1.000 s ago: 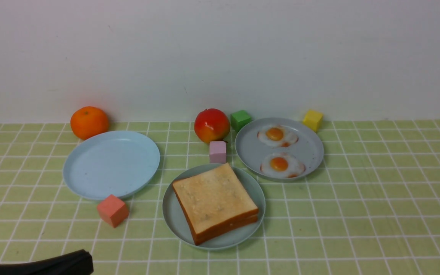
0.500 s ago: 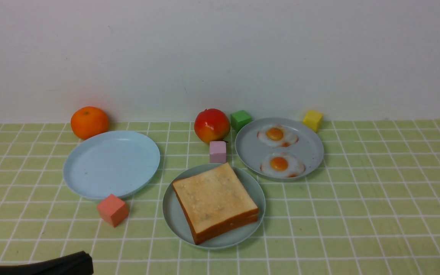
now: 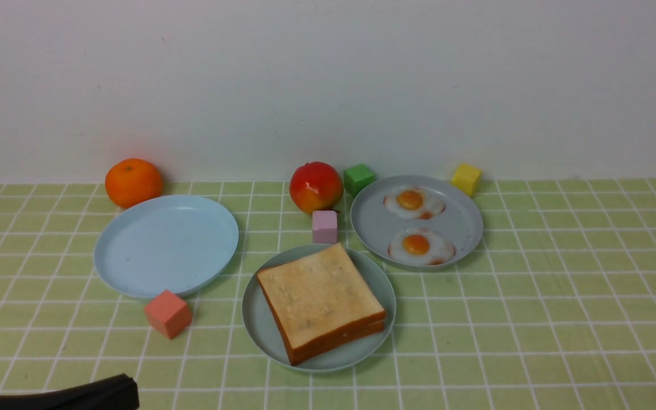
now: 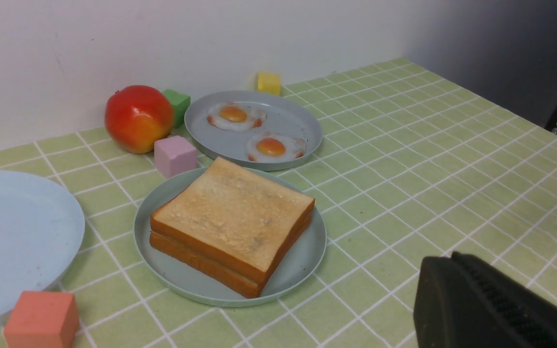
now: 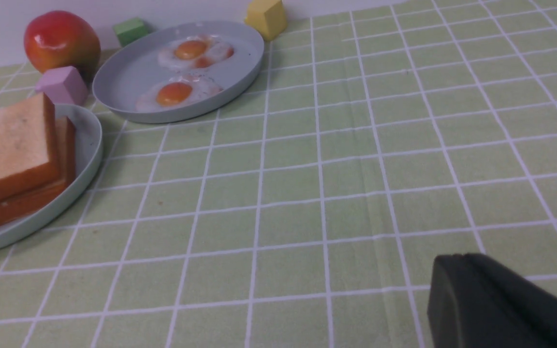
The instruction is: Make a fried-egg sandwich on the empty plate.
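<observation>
both pincers pressed together, empty; left pincer (image 3: 126, 390) at near edge, well apart from toast (image 3: 319, 299).

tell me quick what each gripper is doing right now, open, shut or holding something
Left gripper: shut, holding nothing, raised over the near edge of the table.
Right gripper: shut, holding nothing, seen only in its own wrist view.

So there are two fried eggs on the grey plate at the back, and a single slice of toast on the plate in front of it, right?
Not quite: the toast is two slices stacked, as the left wrist view shows. The two fried eggs do sit on the grey plate behind it.
</observation>
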Robot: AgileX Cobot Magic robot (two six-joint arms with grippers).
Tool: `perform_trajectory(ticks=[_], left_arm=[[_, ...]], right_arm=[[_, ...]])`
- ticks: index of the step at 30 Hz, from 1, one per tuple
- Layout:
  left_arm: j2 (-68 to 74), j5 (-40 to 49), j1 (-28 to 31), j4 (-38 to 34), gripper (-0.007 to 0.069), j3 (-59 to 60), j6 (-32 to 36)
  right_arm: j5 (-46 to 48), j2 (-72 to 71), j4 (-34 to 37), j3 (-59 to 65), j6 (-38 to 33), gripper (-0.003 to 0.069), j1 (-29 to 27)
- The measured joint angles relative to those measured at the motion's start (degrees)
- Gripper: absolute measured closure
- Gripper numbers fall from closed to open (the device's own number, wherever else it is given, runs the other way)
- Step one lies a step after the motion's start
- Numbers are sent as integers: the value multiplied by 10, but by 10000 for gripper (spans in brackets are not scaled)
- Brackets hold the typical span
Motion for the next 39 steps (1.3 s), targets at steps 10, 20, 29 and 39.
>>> perform_trajectory(ticks=[10, 20, 29, 39], left_arm=[[0, 0, 0, 0, 622, 0, 0], [-6, 0, 10, 4, 624, 7, 0], [-151, 16, 224, 6, 638, 72, -48], [-218, 146, 382, 7, 638, 162, -105]], right_arm=[[0, 0, 0, 0, 0, 662, 0], [0, 0, 0, 0, 0, 656, -1], [0, 0, 0, 0, 0, 652, -1], [0, 0, 0, 0, 0, 648, -1]])
